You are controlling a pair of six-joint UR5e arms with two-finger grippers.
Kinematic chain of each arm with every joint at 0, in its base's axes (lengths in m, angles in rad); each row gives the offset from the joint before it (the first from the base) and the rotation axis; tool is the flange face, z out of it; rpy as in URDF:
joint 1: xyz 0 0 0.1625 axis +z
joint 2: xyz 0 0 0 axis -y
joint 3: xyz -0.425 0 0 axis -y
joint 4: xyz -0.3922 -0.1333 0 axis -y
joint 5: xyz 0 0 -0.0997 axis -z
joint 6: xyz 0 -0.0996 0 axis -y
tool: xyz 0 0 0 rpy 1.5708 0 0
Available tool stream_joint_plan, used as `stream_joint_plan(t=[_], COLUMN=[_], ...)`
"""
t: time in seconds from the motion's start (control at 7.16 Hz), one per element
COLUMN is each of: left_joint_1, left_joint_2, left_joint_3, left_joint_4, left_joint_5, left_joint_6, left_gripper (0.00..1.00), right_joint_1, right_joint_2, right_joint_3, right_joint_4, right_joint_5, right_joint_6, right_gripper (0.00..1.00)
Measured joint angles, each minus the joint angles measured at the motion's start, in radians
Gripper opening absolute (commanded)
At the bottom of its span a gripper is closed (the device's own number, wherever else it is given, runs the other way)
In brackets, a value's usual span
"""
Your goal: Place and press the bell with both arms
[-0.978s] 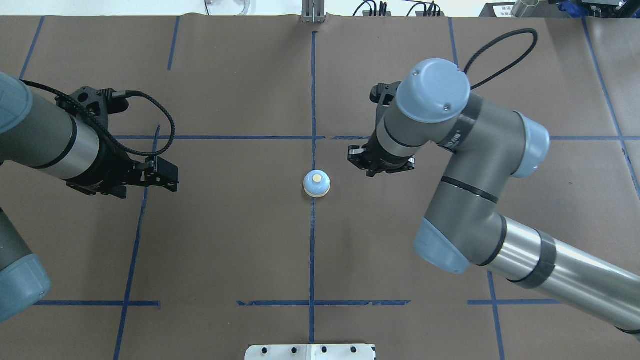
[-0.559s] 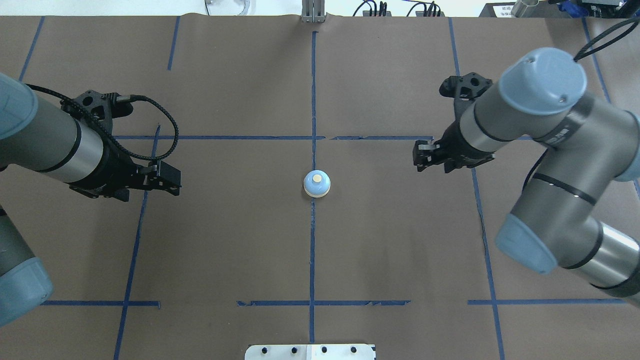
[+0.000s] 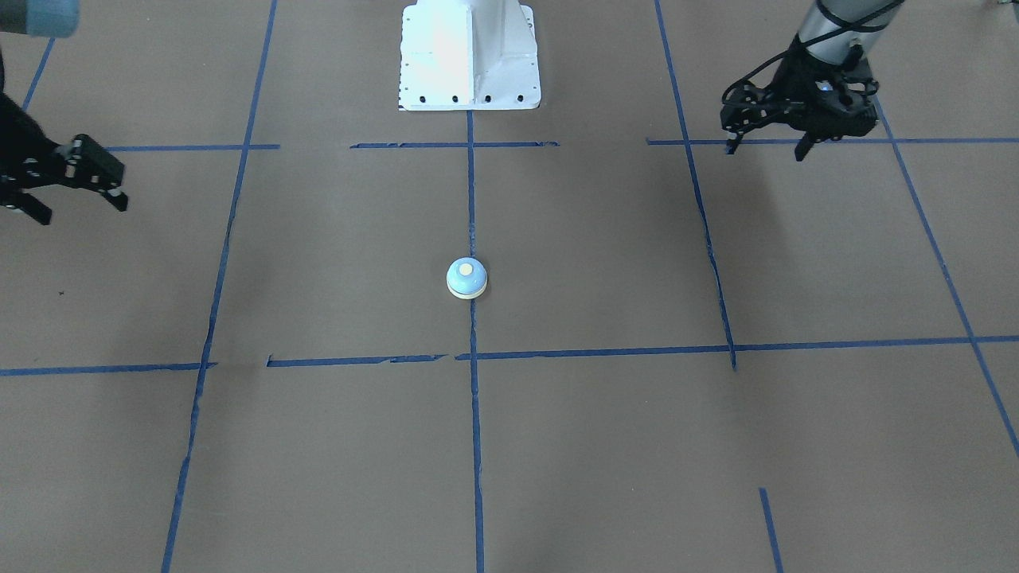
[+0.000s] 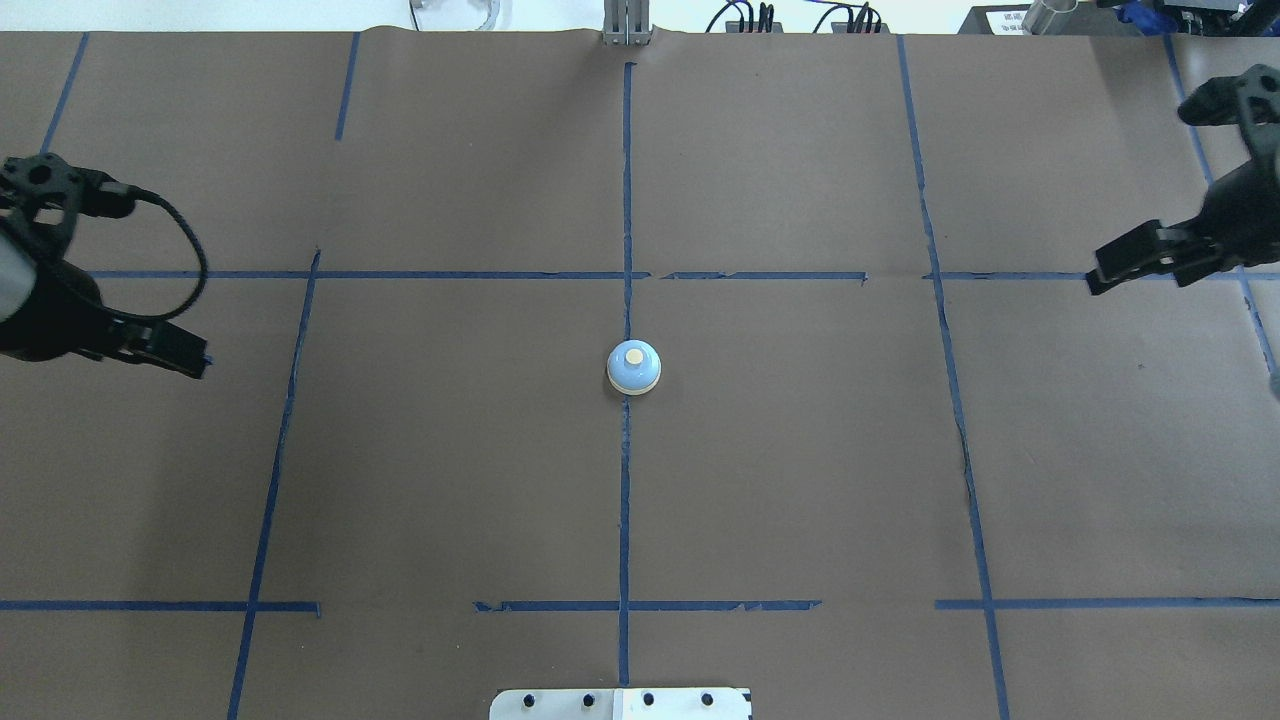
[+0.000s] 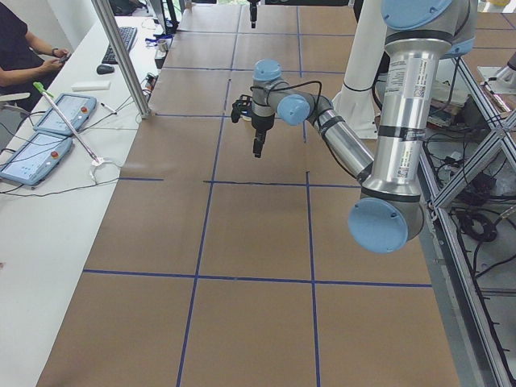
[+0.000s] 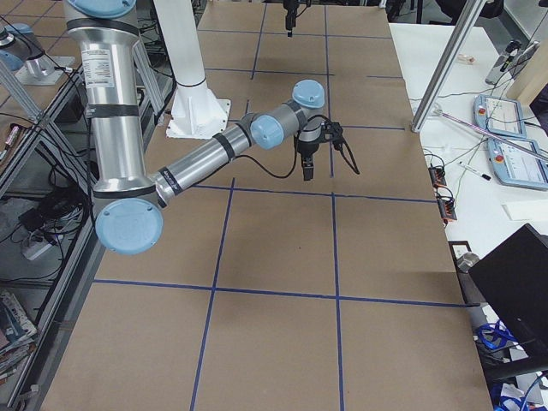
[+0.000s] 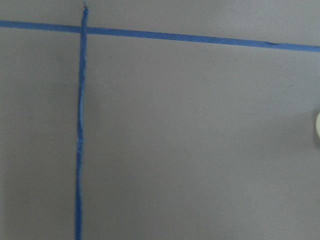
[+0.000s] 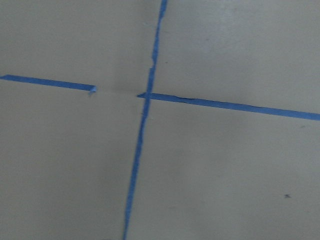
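Note:
The bell (image 4: 633, 368) is a small light-blue dome with a cream base ring and cream button. It stands alone at the table's middle on the blue centre line, and it also shows in the front-facing view (image 3: 466, 278). My left gripper (image 4: 190, 358) hovers far to its left, with its jaws apart and empty (image 3: 764, 147). My right gripper (image 4: 1108, 268) hovers far to its right, also with its jaws apart and empty (image 3: 80, 208). A cream sliver at the left wrist view's right edge (image 7: 318, 129) may be the bell's base. The right wrist view shows only paper and tape.
Brown paper with a blue tape grid (image 4: 625, 200) covers the table. The white pedestal base (image 3: 470, 56) stands at the robot's side. A side bench with tablets (image 5: 48, 121), a metal post (image 5: 121, 56) and an operator (image 5: 24, 48) lies beyond the far edge.
Both arms have drawn back outward from the bell. The right arm swung far to the right and the left arm to the left. The bell has not moved.

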Motion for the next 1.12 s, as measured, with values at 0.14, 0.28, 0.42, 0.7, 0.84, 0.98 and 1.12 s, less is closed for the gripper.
stream_joint_plan(t=[0.14,0.28,0.42,0.7,0.84,0.98,1.12], left_joint_1=[-0.102,-0.211,-0.326,-0.505,-0.544,-0.565,-0.593], left_joint_2=[0.053,0.112,0.181,0.280,0.317,0.345,0.356], left_joint_3=[0.003,0.013,0.036,0.148,0.202,0.235,0.258], left_joint_4=[0.003,0.008,0.012,0.013,0.014,0.014,0.011], left_joint_5=[-0.025,-0.074,-0.131,-0.221,-0.247,-0.269,-0.278], left_joint_6=[0.166,0.338,0.521,0.815,0.877,0.884,0.858], left_gripper=[1.00,1.00,1.00,1.00,1.00,1.00,1.00], right_joint_1=[0.083,0.157,0.230,0.360,0.403,0.422,0.427], right_joint_2=[-0.062,-0.128,-0.191,-0.286,-0.307,-0.317,-0.319], right_joint_3=[-0.009,-0.015,-0.023,-0.051,-0.068,-0.082,-0.095], right_joint_4=[-0.004,-0.007,-0.011,-0.039,-0.069,-0.089,-0.094], right_joint_5=[0.010,0.017,0.027,0.044,0.047,0.047,0.047], right_joint_6=[-0.142,-0.261,-0.370,-0.579,-0.662,-0.712,-0.731], right_gripper=[1.00,1.00,1.00,1.00,1.00,1.00,1.00])
